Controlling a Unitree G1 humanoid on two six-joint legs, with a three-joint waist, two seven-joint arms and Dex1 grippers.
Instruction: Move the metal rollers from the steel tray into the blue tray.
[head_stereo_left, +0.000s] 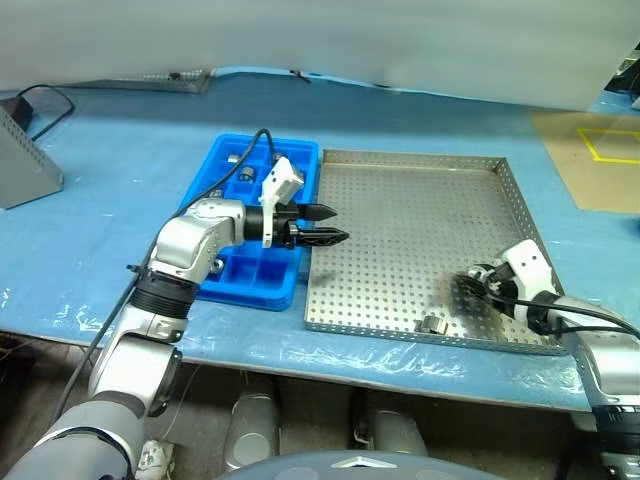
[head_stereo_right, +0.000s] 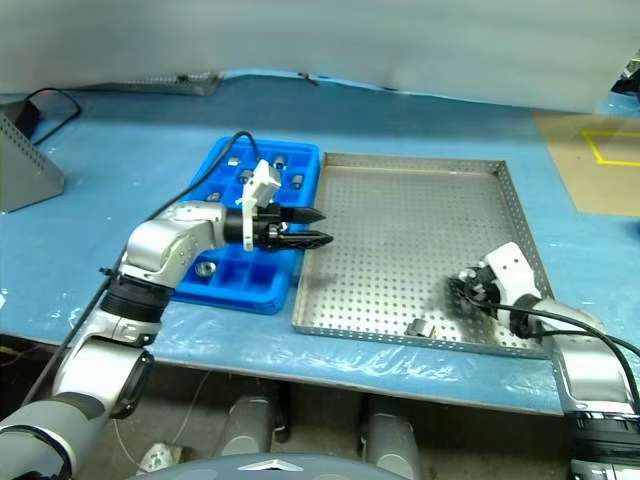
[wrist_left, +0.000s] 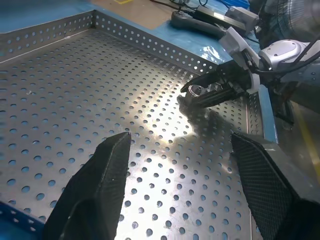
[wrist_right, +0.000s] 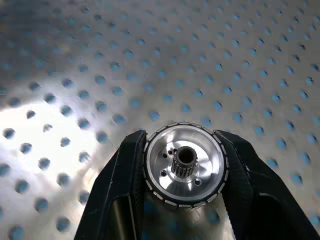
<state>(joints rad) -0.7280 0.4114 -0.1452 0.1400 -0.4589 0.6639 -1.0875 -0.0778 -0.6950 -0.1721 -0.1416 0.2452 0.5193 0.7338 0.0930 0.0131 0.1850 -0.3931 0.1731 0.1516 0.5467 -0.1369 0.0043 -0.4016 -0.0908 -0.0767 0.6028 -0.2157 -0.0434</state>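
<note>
The steel tray (head_stereo_left: 400, 215) lies in the middle of the blue-covered table, and the blue tray (head_stereo_left: 245, 293) sits against its left rim. My right gripper (wrist_right: 180, 135) is low over the steel tray's front right corner, shut on a metal roller (wrist_right: 184, 167) with a toothed centre hub. A second metal roller (head_stereo_left: 432, 323) lies by the steel tray's front rim. Several rollers (head_stereo_left: 245, 177) sit in the blue tray's compartments. My left gripper (head_stereo_left: 325, 225) hovers over the steel tray's left edge, pointing right, open with nothing between its fingers (wrist_left: 112, 150).
A grey box (head_stereo_left: 25, 160) with a black cable stands at the far left. A brown board with yellow tape (head_stereo_left: 600, 150) lies at the back right. Most of the steel tray's perforated floor is bare.
</note>
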